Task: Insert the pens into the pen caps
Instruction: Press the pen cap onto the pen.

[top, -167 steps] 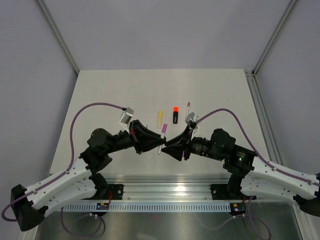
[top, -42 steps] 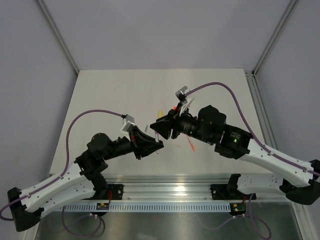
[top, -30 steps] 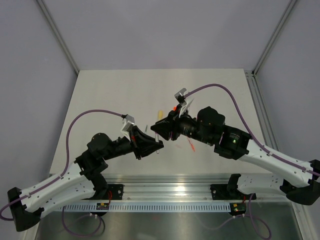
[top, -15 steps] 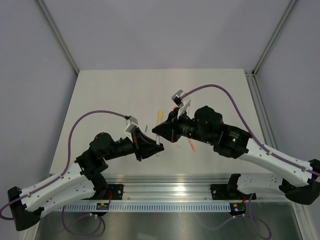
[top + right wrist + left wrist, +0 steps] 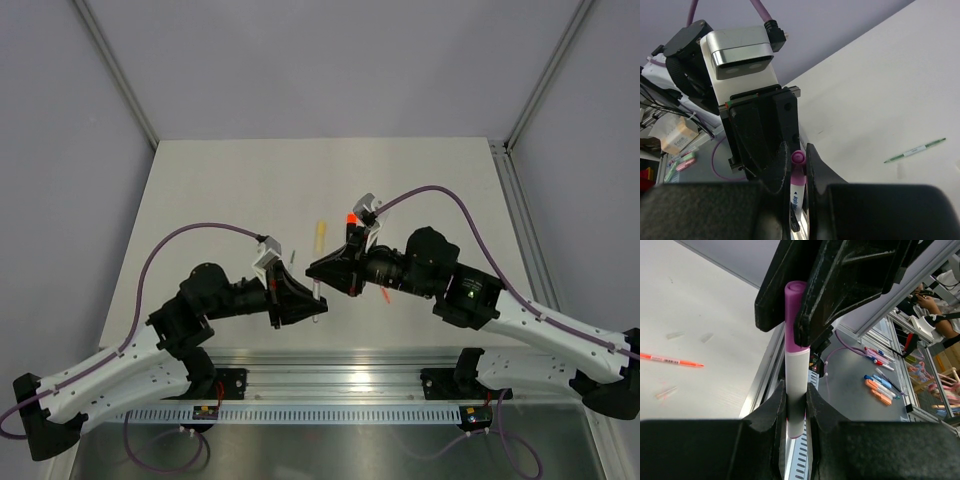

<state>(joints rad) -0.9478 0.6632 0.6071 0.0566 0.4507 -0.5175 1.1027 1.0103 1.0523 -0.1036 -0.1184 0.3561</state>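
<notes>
**While both my grippers meet on one pen**

As my two arms reach toward each other above the near part of the worktop (image 5: 220,200), each one grips an end of a single white pen (image 5: 796,370). My left gripper (image 5: 796,399) is closed to a narrow gap and pinches the white barrel low down, with both fingers pressed against its sides. The pen stands upright between them in the left wrist view. A purple cap (image 5: 795,305) sits on the pen's upper end, its lower edge meeting the white barrel in a clean line. My right gripper (image 5: 799,170) comes in from the opposite side. It is also drawn in narrow and clamps around that purple cap, one finger on each flank. From the right wrist camera, the rounded purple tip pokes up between my fingers, with the left gripper's black body and grey camera housing right behind it.

Nothing else is in my grasp. An orange-red pen (image 5: 670,360) lies flat on the worktop, well apart from the held pen, with a small pale cap (image 5: 675,334) near it. A pale yellow highlighter (image 5: 319,235) lies farther out on the worktop, beyond my grippers. A thin green-and-white pen (image 5: 915,150) lies by itself on the bare surface.
</notes>
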